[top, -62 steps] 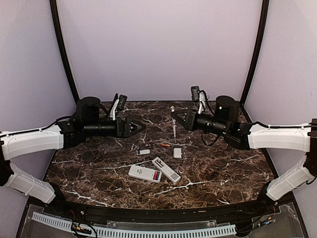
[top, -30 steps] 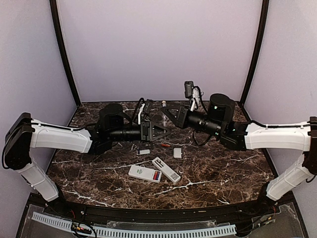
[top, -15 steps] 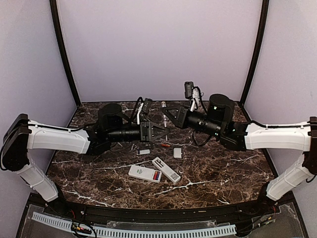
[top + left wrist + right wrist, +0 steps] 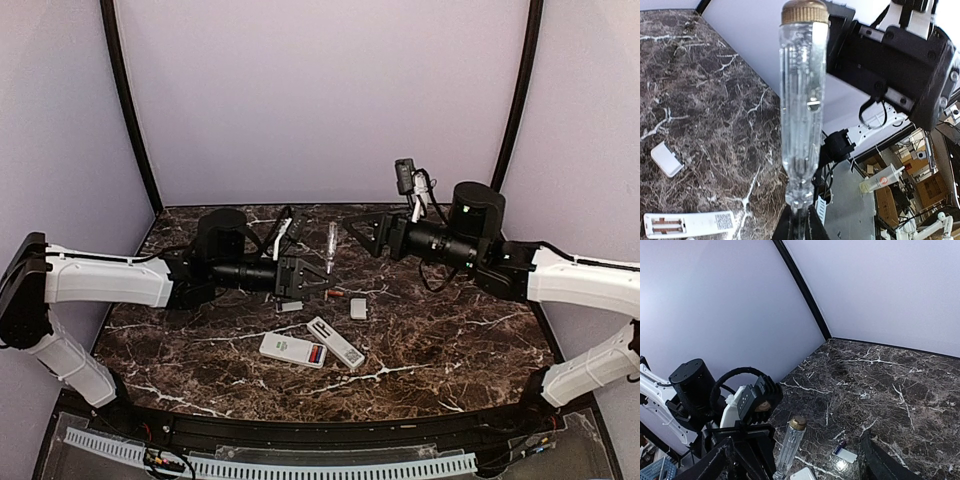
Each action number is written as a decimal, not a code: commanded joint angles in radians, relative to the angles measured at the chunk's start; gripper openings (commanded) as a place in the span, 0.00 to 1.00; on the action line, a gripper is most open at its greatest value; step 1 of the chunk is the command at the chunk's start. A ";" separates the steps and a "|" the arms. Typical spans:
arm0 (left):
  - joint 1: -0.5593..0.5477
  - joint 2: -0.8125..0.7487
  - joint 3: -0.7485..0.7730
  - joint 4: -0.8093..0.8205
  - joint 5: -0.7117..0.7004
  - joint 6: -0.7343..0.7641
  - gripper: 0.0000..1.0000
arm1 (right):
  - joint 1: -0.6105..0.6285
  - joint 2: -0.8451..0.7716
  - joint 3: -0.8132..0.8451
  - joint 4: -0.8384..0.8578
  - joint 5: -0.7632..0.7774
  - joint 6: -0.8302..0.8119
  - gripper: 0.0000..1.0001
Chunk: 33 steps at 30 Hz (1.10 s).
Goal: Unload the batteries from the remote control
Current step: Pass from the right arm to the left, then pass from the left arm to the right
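Clear-handled screwdriver [image 4: 802, 110] upright, pinched in left claw [image 4: 800, 226]; right claw [image 4: 360, 234] spread, apart.

The screwdriver [image 4: 802, 100] shaft, pinched in the left claw [image 4: 800, 227], is cut off below.

Two remotes [image 4: 286, 346] [image 4: 340, 346], two cover plates [image 4: 358, 309] [image 4: 291, 306] and one screwdriver [image 4: 331, 238] are in view. One battery [image 4: 334, 293] lies loose; two are inside one remote.

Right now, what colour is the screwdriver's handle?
The screwdriver has a clear handle with a brass-coloured end cap; left wrist view shows it best.
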 commanded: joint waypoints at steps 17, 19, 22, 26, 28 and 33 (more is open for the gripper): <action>0.000 -0.052 0.061 -0.465 0.332 0.350 0.00 | -0.147 0.075 0.105 -0.340 -0.776 -0.109 0.64; 0.001 -0.052 0.062 -0.463 0.334 0.348 0.00 | -0.136 0.100 0.115 -0.339 -0.797 -0.105 0.61; -0.002 -0.050 0.061 -0.455 0.336 0.340 0.00 | -0.125 0.138 0.118 -0.285 -0.822 -0.087 0.54; -0.004 -0.049 0.059 -0.445 0.338 0.332 0.00 | -0.116 0.168 0.118 -0.236 -0.834 -0.063 0.46; -0.006 -0.048 0.059 -0.443 0.337 0.330 0.00 | -0.112 0.176 0.118 -0.222 -0.836 -0.056 0.43; -0.008 -0.042 0.059 -0.438 0.338 0.327 0.00 | -0.107 0.187 0.115 -0.199 -0.840 -0.046 0.37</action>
